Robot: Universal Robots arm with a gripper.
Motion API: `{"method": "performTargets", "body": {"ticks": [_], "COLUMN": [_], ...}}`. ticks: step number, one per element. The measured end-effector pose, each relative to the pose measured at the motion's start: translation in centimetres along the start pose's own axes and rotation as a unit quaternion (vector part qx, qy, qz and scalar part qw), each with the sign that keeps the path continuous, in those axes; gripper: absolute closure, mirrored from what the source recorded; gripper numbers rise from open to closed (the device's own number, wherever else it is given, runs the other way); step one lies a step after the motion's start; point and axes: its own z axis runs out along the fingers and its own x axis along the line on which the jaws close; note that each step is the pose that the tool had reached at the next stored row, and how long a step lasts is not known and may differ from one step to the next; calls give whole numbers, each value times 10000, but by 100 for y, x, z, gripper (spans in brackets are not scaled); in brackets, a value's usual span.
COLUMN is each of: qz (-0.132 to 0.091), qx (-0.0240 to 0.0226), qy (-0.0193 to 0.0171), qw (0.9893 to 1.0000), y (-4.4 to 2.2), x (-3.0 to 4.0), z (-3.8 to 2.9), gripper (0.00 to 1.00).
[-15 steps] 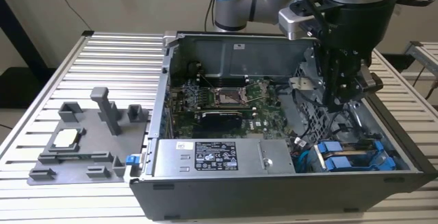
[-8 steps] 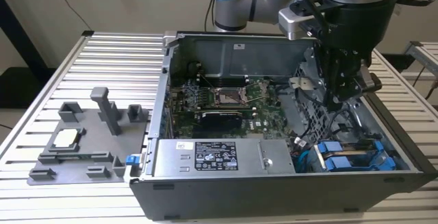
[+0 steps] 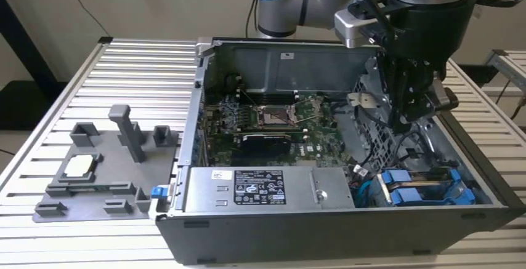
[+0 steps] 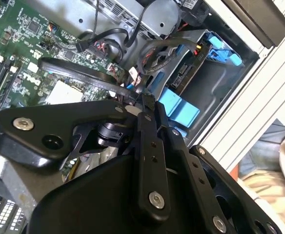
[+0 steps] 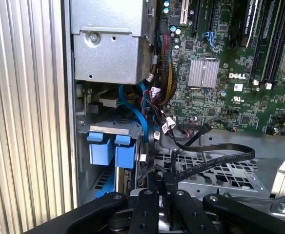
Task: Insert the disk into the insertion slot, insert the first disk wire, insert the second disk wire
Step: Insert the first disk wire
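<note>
The disk (image 3: 408, 195) in its blue carrier sits inside the insertion slot (image 3: 448, 180), the grey drive cage at the case's near corner on the exterior view's right. Its blue tabs (image 5: 103, 148) face the motherboard side; they also show in the second wrist view as the carrier (image 4: 179, 106). My gripper (image 3: 415, 118) hangs inside the case above the perforated cage wall, a short way from the disk. In both wrist views its fingers are pressed together on the end of a black flat disk wire (image 5: 215, 160). The wire (image 4: 79, 72) loops away from the gripper (image 4: 143, 100), which is also seen at gripper (image 5: 161, 178).
The open computer case (image 3: 329, 232) lies on a slatted metal table (image 3: 140, 66). A grey power-supply box (image 3: 263, 189) fills the near side beside the cage. Blue and black cables (image 5: 147, 102) bundle next to the carrier. A grey fixture plate (image 3: 98, 183) lies at the exterior view's left.
</note>
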Motion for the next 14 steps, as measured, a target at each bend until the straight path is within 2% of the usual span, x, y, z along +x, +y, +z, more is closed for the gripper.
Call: {"method": "performTargets", "body": {"ticks": [2,4,14], "qz": [1,-2,-27], "qx": [-1,-24,-306], "qy": [-1,-1,-25], "qw": [10000,10000,9995], "y": [0,-17,-172], "x": [4,28,259], "z": [1,8,88], "gripper": [84,84,84]}}
